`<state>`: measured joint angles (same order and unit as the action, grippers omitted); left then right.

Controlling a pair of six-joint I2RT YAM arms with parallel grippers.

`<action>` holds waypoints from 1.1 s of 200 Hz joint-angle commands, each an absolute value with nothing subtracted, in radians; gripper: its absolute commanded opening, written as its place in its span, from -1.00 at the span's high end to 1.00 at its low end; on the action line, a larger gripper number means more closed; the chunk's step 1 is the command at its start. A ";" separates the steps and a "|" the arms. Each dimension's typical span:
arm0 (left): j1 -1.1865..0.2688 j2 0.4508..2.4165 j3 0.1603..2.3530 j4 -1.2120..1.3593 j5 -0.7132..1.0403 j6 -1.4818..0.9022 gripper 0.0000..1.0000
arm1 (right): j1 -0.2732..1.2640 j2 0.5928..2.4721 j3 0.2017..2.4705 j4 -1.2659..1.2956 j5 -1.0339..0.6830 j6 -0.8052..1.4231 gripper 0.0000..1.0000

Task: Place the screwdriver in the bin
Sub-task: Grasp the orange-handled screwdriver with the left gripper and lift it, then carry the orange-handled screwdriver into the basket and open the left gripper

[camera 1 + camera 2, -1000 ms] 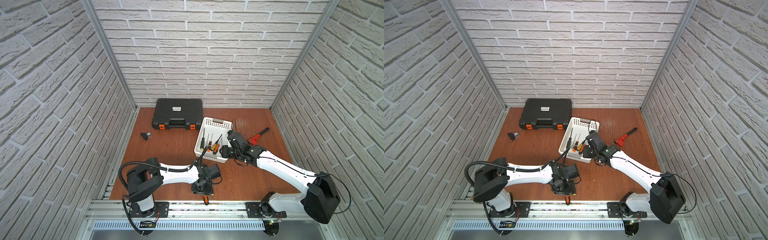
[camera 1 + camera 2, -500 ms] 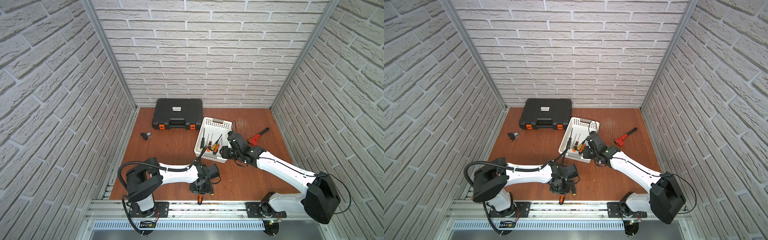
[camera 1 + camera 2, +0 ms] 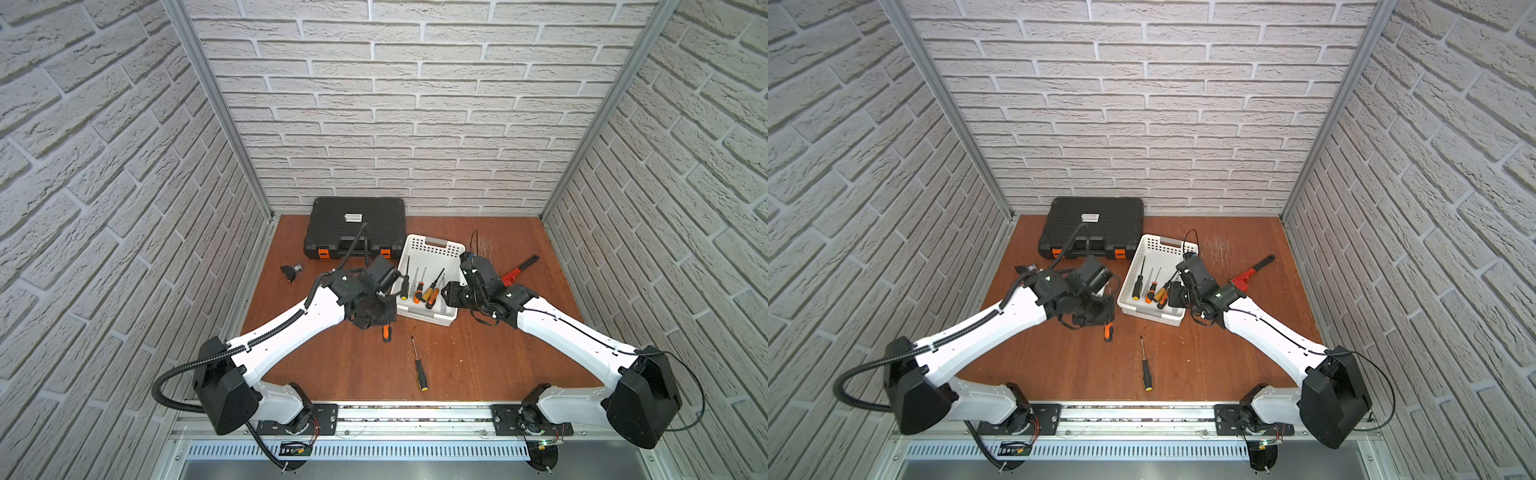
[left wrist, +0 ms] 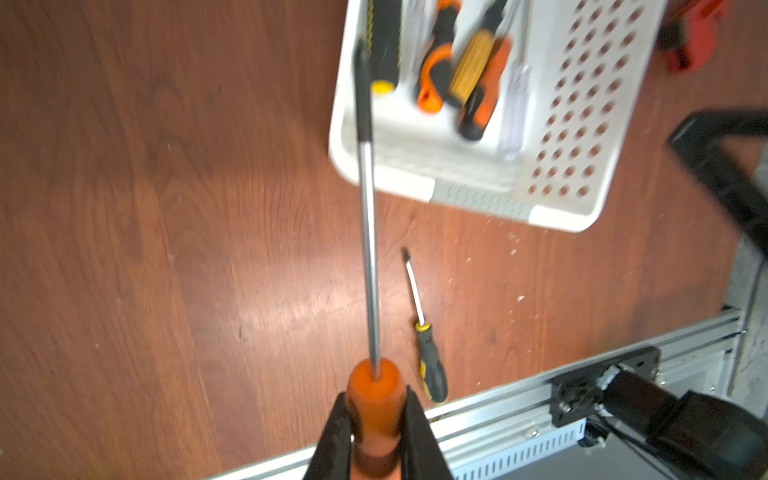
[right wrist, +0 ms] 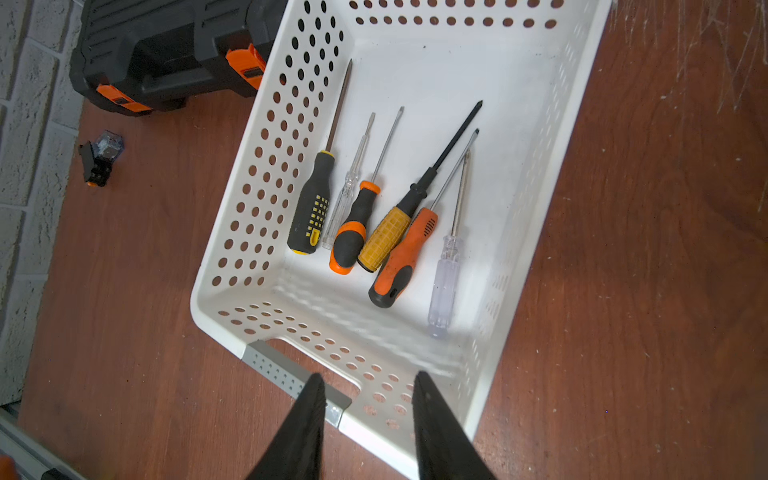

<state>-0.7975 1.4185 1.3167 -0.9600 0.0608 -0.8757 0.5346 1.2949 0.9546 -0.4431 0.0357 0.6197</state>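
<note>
reddish wood tabletop, white brick walls on three sides. left gripper pinches the orange-handled screwdriver, held just beside the bin. right gripper is spread and empty at the bin's end wall. versus a second ago: the left gripper is higher and nearer the bin.

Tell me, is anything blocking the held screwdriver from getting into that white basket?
Nothing visible does. The left gripper is shut on the orange screwdriver right beside the bin, its shaft pointing at the rim. The right gripper hangs by the bin's opposite side, off that path.
</note>
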 commanded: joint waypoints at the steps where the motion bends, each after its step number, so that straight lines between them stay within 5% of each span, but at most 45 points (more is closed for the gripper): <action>1: -0.756 1.554 1.482 -0.967 0.076 -0.680 0.90 | 0.528 1.251 0.988 -0.476 0.036 0.594 0.25; 92: -0.747 2.248 2.195 -0.954 0.279 -0.534 0.86 | 0.518 0.980 0.980 -0.688 0.154 0.587 0.19; 220: -0.816 2.484 2.315 -0.941 0.256 -0.597 0.81 | 0.518 0.997 0.931 -0.650 0.103 0.612 0.18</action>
